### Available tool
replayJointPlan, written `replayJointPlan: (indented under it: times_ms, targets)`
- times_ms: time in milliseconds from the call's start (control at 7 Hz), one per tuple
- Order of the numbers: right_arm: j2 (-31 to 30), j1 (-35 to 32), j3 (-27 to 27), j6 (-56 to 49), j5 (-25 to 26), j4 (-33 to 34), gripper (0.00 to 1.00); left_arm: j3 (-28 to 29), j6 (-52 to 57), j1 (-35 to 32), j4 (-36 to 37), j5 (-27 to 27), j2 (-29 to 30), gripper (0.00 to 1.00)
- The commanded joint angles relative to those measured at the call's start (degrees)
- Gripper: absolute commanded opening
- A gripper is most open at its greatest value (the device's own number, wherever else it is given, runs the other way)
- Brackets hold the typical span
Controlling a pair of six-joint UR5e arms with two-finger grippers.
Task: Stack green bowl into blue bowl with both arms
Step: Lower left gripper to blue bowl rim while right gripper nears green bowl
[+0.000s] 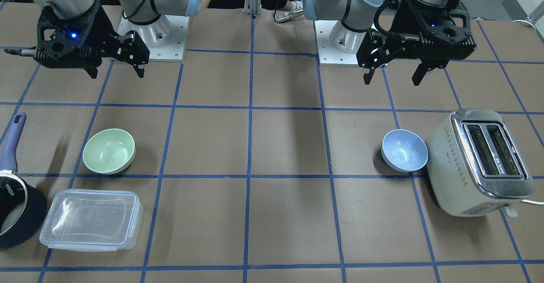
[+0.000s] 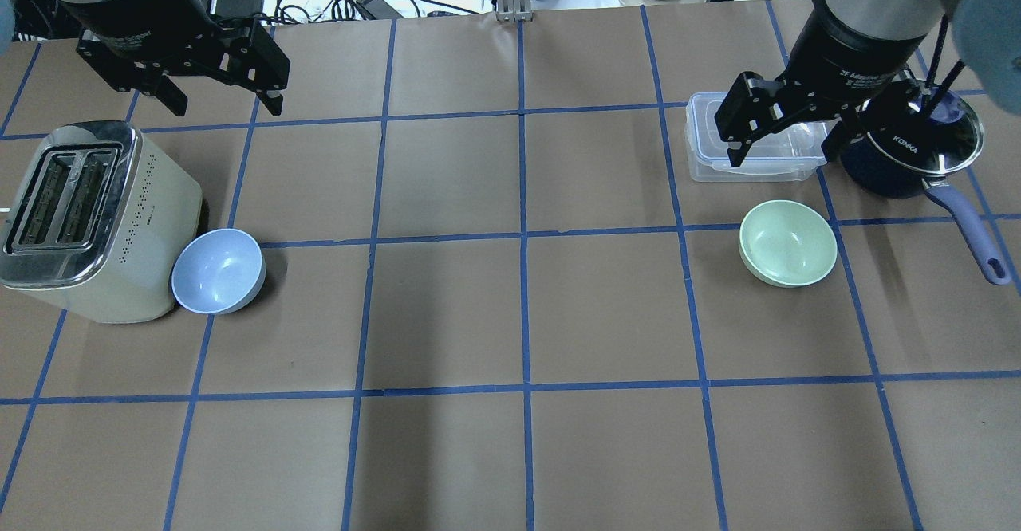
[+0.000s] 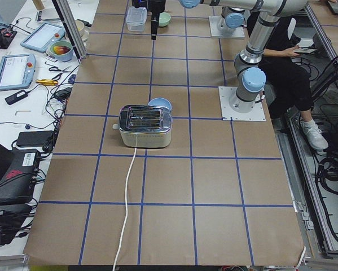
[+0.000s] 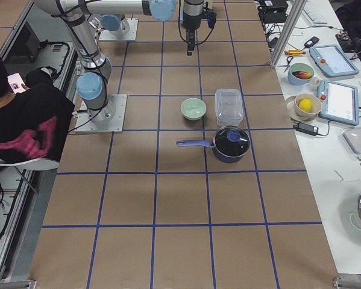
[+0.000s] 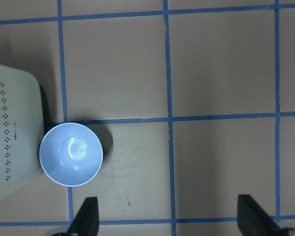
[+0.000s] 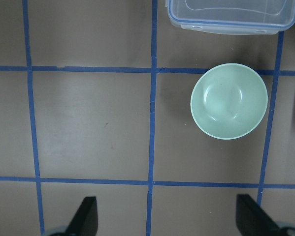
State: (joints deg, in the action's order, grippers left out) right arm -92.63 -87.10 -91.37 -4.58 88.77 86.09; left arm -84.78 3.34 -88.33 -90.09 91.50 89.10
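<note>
Fingers of the left gripper are spread wide and hold nothing; those of the right gripper are wide too, also empty. The blue bowl sits upright toward the left edge of the bench, just beside the toaster. The green bowl sits toward the right edge, near the clear box.

Brown, blue-gridded table. Left half: toaster, blue bowl just beside it. Right half: green bowl, with container and saucepan farther from the operators' edge
</note>
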Motion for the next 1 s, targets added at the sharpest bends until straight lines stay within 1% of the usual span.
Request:
replayJointPlan:
  times_ms: [0,429,571,857]
  targets:
    - [0.0,0.0,0.0,0.0,0.1,-0.5,1.0,0.0,0.0,-0.2,0.0,0.1,-0.2,1.0]
    - [0.1,0.0,0.0,0.0,0.0,-0.5,1.0,-0.2,-0.2,-0.2,-0.4,0.4,-0.5,1.0]
    - [0.2,0.0,0.0,0.0,0.1,-0.4,1.0,-1.3,0.0,0.3,-3.2,0.7,-1.5,1.0]
    - [0.3,0.0,0.0,0.0,0.1,-0.5,1.0,-4.4,0.2,1.1,-3.9,0.8,-1.7,1.0]
